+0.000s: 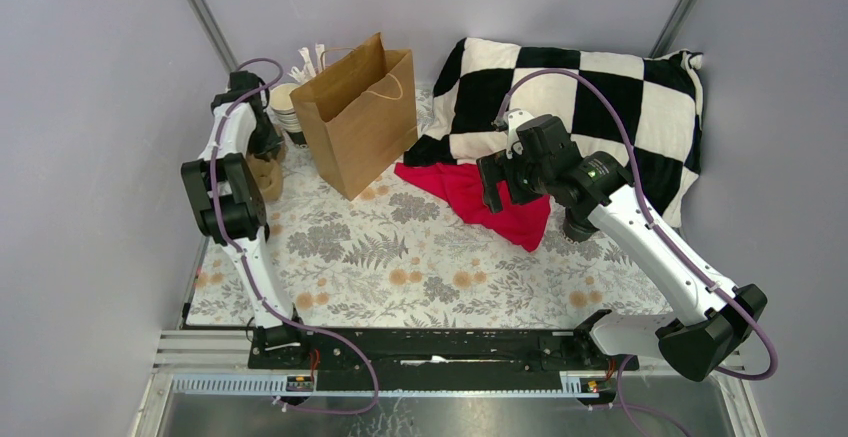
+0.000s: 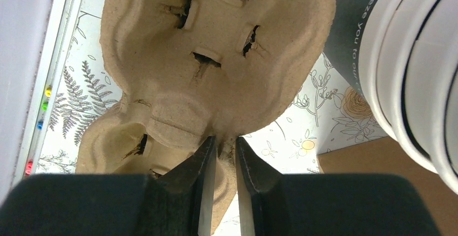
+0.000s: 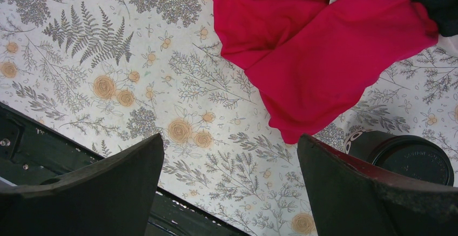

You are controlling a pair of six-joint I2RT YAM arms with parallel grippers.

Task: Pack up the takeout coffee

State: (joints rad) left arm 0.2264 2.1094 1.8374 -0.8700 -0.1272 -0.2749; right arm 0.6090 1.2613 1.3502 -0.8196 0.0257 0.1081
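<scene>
Takeout coffee (image 3: pixel 416 160) stands by the red cloth (image 3: pixel 318 58) near the wide-open, empty right gripper (image 3: pixel 229 141); the left gripper (image 2: pixel 224 141) straddles a pulp carrier's edge.

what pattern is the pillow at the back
The pillow is black-and-white checkered; the top external view shows it best.

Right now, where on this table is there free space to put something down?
The widest bare patch is the flowered cloth in the middle, bordered by the brown bag, the red cloth and the black rail. The far left corner is crowded: cup stack, pulp carrier, left gripper. The lidded coffee sits beside the red cloth.
</scene>
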